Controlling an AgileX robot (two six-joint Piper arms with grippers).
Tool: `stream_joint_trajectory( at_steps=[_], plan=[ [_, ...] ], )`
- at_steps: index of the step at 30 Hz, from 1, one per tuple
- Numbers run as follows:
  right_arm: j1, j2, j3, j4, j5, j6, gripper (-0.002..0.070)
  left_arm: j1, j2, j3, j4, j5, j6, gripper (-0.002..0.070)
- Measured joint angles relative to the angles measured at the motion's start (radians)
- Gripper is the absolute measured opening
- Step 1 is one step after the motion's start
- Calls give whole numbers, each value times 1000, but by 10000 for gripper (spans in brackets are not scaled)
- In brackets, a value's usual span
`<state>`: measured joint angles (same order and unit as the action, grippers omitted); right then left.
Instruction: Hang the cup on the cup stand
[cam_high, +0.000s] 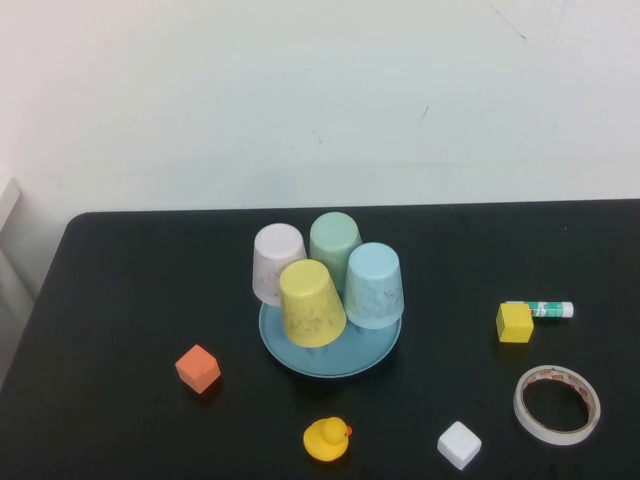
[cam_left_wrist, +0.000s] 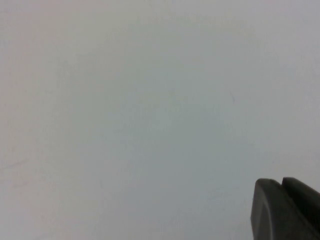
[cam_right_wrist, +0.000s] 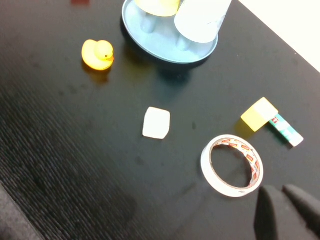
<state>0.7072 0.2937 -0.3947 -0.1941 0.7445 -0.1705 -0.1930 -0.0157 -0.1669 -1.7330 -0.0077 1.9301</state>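
- Light sky-blue plastic, the cup (cam_high: 374, 285) sits upside down on the cup stand (cam_high: 330, 358), on the stand's right side, with its rim low over the saucer base.
- The cup stand is a round blue saucer near the middle of the black counter (cam_high: 120, 290); in the right wrist view two of its upright blue pegs show under the cups.
- Three more cups are upside down on the same stand: a yellow cup (cam_high: 311, 302) at the front, just beside the sky-blue one, a mint-green cup (cam_high: 335, 243) behind, and a pale pinkish-white cup (cam_high: 278, 262) at the back left.
- In front of the stand lies a yellow rubber duck (cam_high: 327, 439), and to its right a white cube (cam_high: 459, 444).
- Left of the stand, well apart, is an orange cube (cam_high: 198, 368).
- On the right side of the counter stand a yellow cube (cam_high: 514, 323), a glue stick (cam_high: 545, 310) touching it from behind, and a tape roll (cam_high: 557, 404) lying flat nearer the front.
- The right hand (cam_right_wrist: 286, 210) hangs above the counter near the tape roll, its fingers closed together and holding nothing.
- The left hand (cam_left_wrist: 285, 207) points at a plain pale surface, away from the things; its fingers are closed together and empty.
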Motion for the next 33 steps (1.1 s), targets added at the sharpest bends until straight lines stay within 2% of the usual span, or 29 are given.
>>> stream_joint_trajectory(
  at_steps=[20, 33],
  plan=[
    [0, 0, 0, 0, 0, 0, -1, 0, 0, 32, -4, -60, 0, 0],
    [0, 0, 0, 0, 0, 0, -1, 0, 0, 187, -6, -62, 0, 0]
  ],
)
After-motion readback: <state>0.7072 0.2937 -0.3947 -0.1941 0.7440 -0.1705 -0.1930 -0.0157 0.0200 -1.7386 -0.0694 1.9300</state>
